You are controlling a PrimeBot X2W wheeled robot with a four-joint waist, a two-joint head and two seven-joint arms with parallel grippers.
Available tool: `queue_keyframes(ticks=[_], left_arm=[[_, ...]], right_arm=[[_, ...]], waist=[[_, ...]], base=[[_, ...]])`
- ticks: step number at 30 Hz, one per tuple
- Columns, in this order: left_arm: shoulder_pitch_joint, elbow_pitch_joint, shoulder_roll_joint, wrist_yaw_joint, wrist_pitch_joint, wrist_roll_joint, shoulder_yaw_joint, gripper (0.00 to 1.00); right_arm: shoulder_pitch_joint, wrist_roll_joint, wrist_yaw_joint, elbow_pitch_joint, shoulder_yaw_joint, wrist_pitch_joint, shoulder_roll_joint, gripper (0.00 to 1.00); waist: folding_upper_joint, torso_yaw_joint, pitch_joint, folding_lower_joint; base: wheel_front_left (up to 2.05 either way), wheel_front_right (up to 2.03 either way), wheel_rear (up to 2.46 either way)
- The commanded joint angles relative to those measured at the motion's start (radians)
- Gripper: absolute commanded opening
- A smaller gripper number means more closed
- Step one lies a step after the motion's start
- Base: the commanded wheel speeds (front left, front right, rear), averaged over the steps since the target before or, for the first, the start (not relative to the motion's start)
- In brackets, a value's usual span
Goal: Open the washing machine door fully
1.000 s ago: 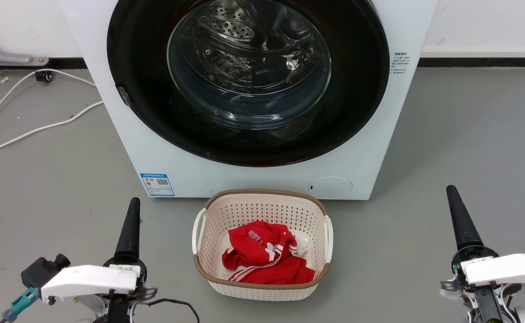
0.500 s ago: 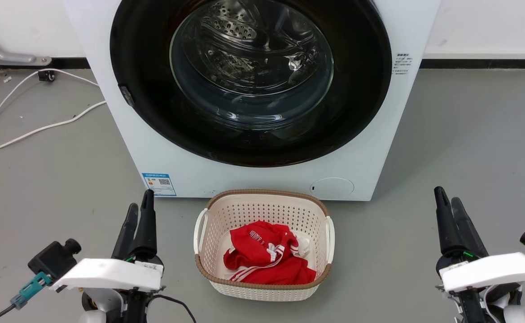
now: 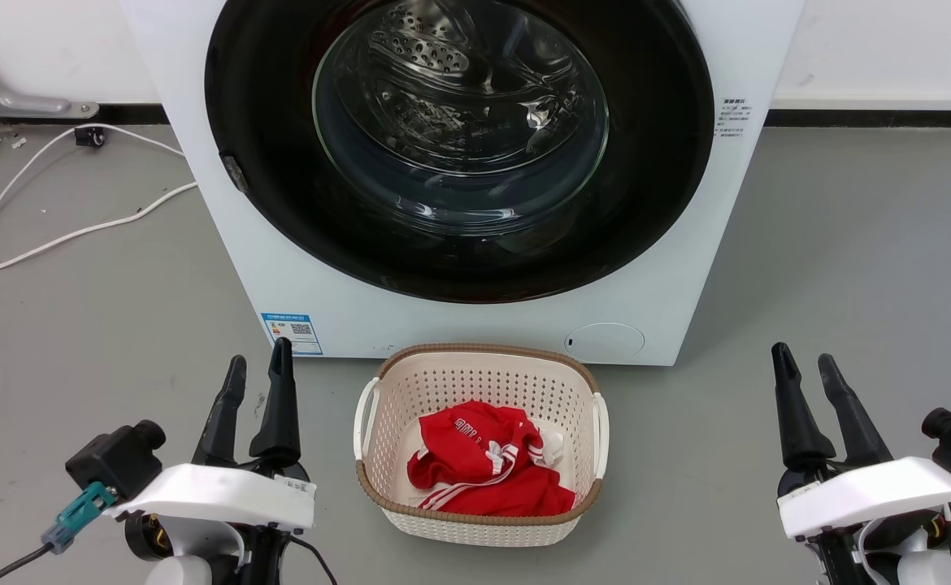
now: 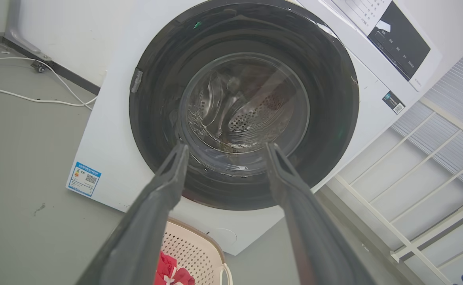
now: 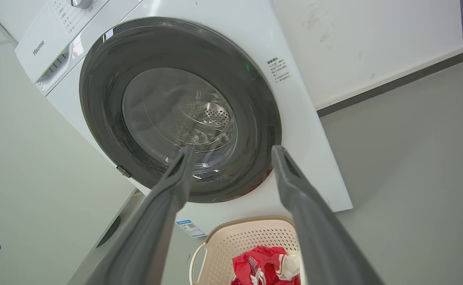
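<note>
The white washing machine stands straight ahead on the floor. Its washing machine door, a glossy black ring around a bulging glass window, sits flush against the front, with a small grey latch piece on its left edge. My left gripper is low at the left, open and empty, well short of the machine. My right gripper is low at the right, also open and empty. The left wrist view looks between its open fingers at the door. The right wrist view does likewise, fingers apart before the door.
A cream laundry basket holding a red garment sits on the floor just before the machine, between my grippers. White cables trail across the grey floor at the left. A white wall with a dark skirting runs behind.
Both grippers have turned, their fingers still apart. Each gripper has shifted slightly inward, and the head view has drifted a little.
</note>
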State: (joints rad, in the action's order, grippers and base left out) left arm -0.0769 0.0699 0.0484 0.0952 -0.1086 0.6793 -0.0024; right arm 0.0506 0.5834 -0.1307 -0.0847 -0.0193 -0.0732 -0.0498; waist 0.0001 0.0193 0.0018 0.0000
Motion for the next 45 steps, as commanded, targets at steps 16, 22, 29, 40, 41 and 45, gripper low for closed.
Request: queue_keyframes(ticks=[16, 22, 29, 40, 41, 45], left_arm=[[0.005, -0.014, 0.014, -0.014, -0.05, -0.228, -0.042, 1.0], [0.008, -0.017, 0.017, -0.023, -0.066, -0.292, -0.052, 1.0], [0.007, -0.021, 0.023, -0.031, -0.081, -0.362, -0.067, 1.0], [0.01, -0.022, 0.027, -0.048, -0.109, -0.465, -0.085, 1.0], [0.011, -0.022, 0.027, -0.049, -0.11, -0.472, -0.086, 1.0], [0.013, -0.022, 0.027, -0.052, -0.118, -0.5, -0.09, 1.0]], right_arm=[[-0.014, -0.238, 0.0, 0.042, 0.006, -0.003, -0.002, 1.0], [-0.022, -0.304, 0.0, 0.047, 0.003, -0.002, -0.002, 1.0], [-0.025, -0.373, 0.0, 0.048, 0.007, 0.0, -0.001, 1.0], [-0.026, -0.464, 0.0, 0.038, 0.003, -0.009, -0.001, 1.0], [-0.027, -0.469, 0.0, 0.038, 0.003, -0.01, -0.001, 1.0], [-0.027, -0.496, 0.0, 0.039, 0.005, -0.014, -0.001, 1.0]], waist=[[-0.0001, 0.003, -0.005, 0.0], [-0.0001, 0.004, -0.007, 0.0], [-0.0001, 0.004, -0.005, 0.0], [-0.0001, 0.006, -0.004, 0.0], [-0.0001, 0.007, -0.004, 0.0], [-0.0001, 0.007, -0.004, 0.0]], base=[[0.0, 0.0, 0.0], [0.0, 0.0, 0.0], [0.0, 0.0, 0.0], [0.0, 0.0, 0.0], [0.0, 0.0, 0.0], [0.0, 0.0, 0.0]])
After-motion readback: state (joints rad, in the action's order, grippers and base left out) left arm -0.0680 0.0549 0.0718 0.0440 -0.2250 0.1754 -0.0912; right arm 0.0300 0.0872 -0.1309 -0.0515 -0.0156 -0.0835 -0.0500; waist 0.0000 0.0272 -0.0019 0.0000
